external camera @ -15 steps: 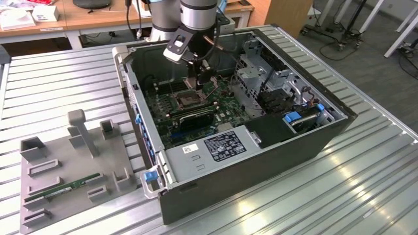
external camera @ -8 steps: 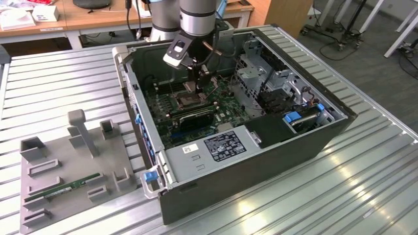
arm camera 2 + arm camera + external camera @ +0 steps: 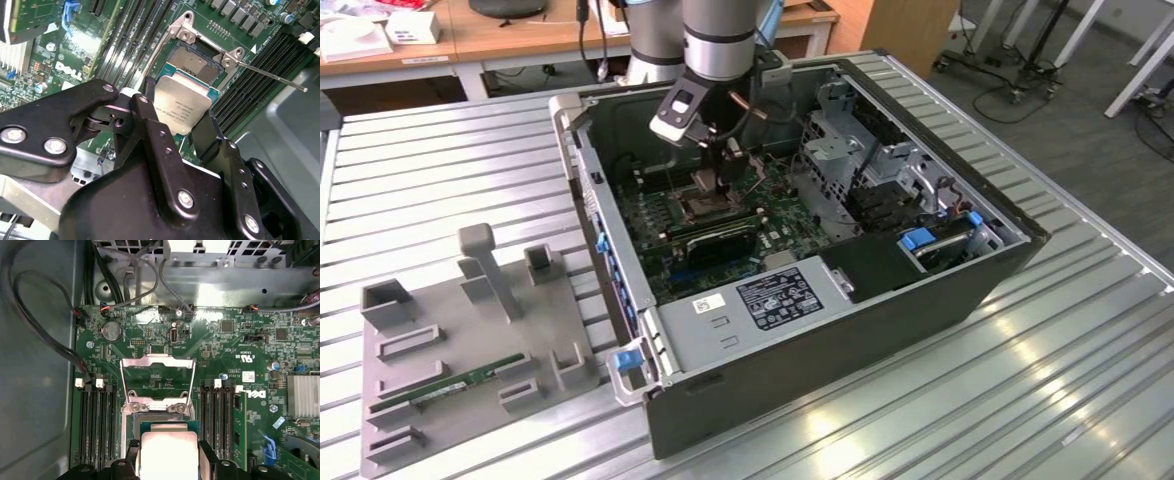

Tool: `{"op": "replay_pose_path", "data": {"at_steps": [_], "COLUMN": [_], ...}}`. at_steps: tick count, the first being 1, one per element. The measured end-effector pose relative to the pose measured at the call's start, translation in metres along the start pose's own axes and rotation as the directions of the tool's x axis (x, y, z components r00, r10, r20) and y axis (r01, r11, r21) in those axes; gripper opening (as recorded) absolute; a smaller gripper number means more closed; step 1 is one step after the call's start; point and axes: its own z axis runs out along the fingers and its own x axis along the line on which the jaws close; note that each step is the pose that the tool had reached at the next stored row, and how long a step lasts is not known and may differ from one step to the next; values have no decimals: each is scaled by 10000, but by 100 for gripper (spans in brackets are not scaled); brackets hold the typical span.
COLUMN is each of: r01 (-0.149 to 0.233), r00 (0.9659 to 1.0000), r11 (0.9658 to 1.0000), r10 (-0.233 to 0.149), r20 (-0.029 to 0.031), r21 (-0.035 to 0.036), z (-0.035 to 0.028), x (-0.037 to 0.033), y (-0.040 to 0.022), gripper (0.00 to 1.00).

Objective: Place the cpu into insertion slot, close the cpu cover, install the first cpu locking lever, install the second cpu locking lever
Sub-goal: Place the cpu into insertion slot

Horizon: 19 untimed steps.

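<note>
The pincer (image 3: 176, 125) is pinching the cpu (image 3: 182, 107) by two opposite edges, one black finger on each side, so the silver top and the whole outline of the chip stay free. To my eye that grip is chosen so nothing sits beneath the chip when it meets the board. In the first wrist view the pincer (image 3: 169, 462) holds the cpu (image 3: 167, 450) flat and square to the insertion slot (image 3: 150, 421), just above its near edge and only partly over the dark opening; I can't tell whether it touches anything yet.

Beyond it the cpu cover (image 3: 157, 360) stands open, tipped back on its hinge away from the slot, which leaves the way down clear. One thin locking lever (image 3: 272, 76) juts out sideways, unlatched, clear of the slot.

Around the slot runs the green motherboard (image 3: 225, 340) with its dark memory channels on both sides. From where I stand, the arm reaches straight down into the open computer case (image 3: 854, 300), which lies on its side on the slatted metal table (image 3: 1067, 380). Well off towards the exterior view's left, a grey fixture block (image 3: 427, 340) carries a green memory stick (image 3: 454, 381), untouched.
</note>
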Motion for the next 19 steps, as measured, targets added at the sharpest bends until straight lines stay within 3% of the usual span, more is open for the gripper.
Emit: {"op": "replay_pose_path", "data": {"at_steps": [10,19], "r01": [-77,-104], "r00": [10000,9999], "r11": [10000,9999], "r10": [77,104], "r20": [3,6], "r21": [-2,2], "z": [96,186], "x": [61,72], "y": [-25,-35], "gripper": [55,55]}}
